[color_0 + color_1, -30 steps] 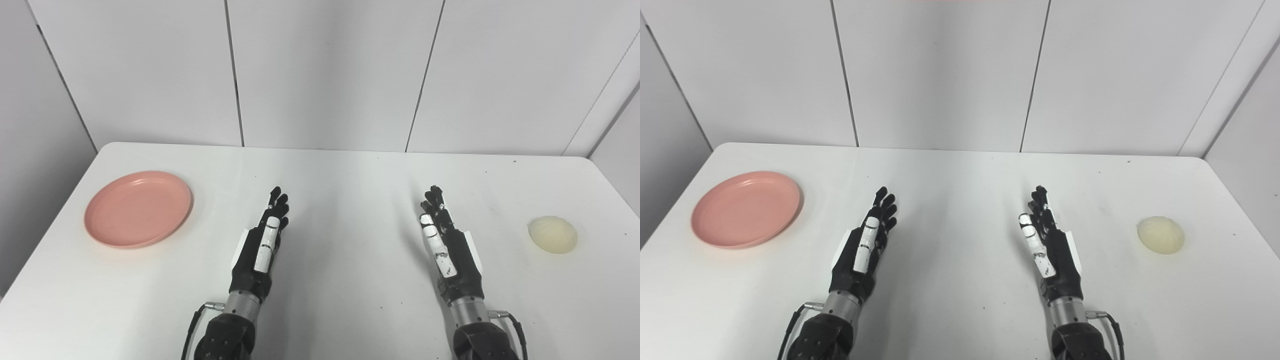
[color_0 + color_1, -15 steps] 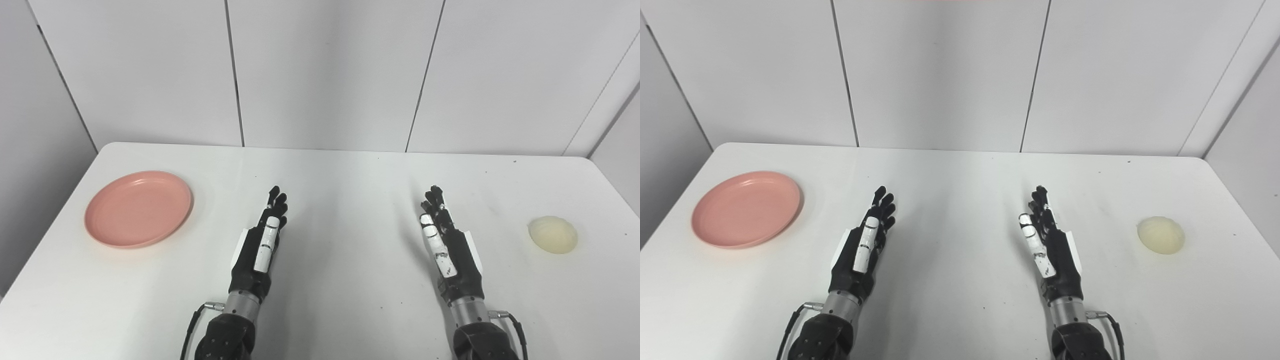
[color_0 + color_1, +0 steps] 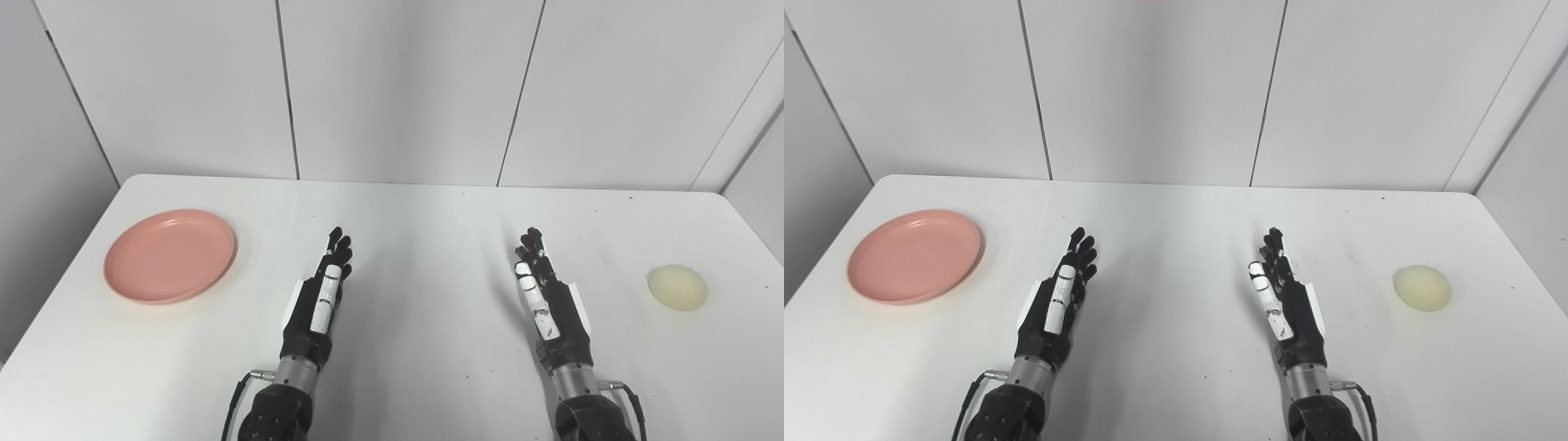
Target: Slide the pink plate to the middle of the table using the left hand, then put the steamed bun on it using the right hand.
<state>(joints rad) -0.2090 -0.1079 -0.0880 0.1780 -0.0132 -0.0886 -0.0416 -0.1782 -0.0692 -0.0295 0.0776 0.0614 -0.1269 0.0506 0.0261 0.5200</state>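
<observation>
pink plate (image 3: pixel 169 255): table (image 3: pixel 429 208) far left | steamed bun (image 3: pixel 677 287): far right | left hand (image 3: pixel 318 300), right hand (image 3: pixel 548 300): fingers extended, holding nothing

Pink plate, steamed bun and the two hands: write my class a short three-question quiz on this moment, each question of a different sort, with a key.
1. True or false: the pink plate already lies in the middle of the table.
2. Which hand is nearer the steamed bun? A) the left hand B) the right hand C) both are equally near
3. Fill the gap: both hands are ____ and hold nothing.

Key
1. False: it lies near the table's left edge, empty.
2. B: the bun lies near the right edge, beyond the right hand and apart from it.
3. Open: fingers extended, pointing toward the far wall.
</observation>
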